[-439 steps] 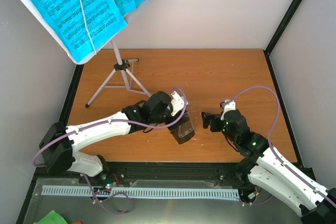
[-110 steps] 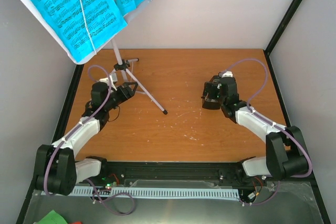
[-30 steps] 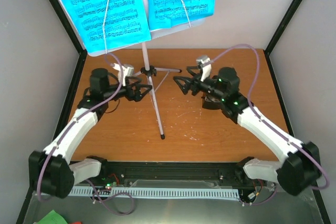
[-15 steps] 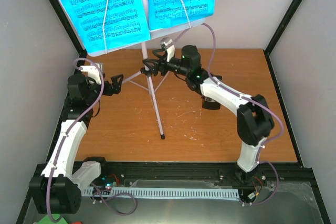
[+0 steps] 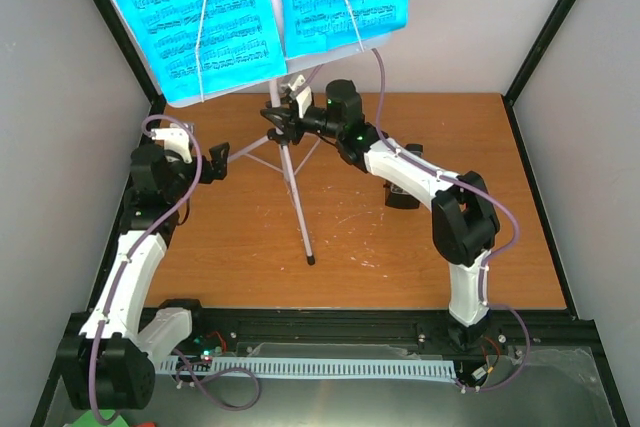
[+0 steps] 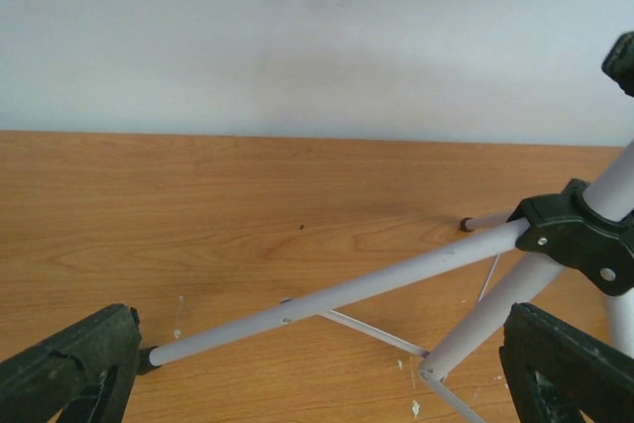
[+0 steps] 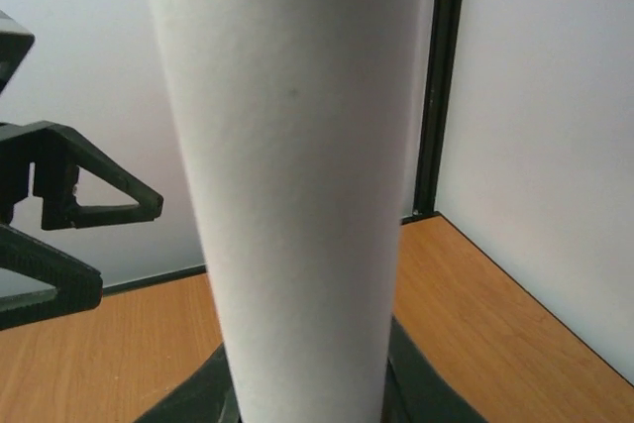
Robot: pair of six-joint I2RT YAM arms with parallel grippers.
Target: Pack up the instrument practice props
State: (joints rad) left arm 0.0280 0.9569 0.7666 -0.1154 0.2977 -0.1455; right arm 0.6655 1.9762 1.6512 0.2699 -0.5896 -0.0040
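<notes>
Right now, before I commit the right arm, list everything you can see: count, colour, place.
music stand: one, white, tripod standing at the back of the table, left of centre.
sheet-music pages: two, cyan, side by side on the stand's desk.
metronome: one, small and black, on the table right of centre, partly hidden under the right arm; a cover cannot be made out.
table: one, brown wood.
left tool: one, black, open, with a tripod leg in front of it.
right tool: one, black, at the stand's pole by the leg hub; it grips the pole.
</notes>
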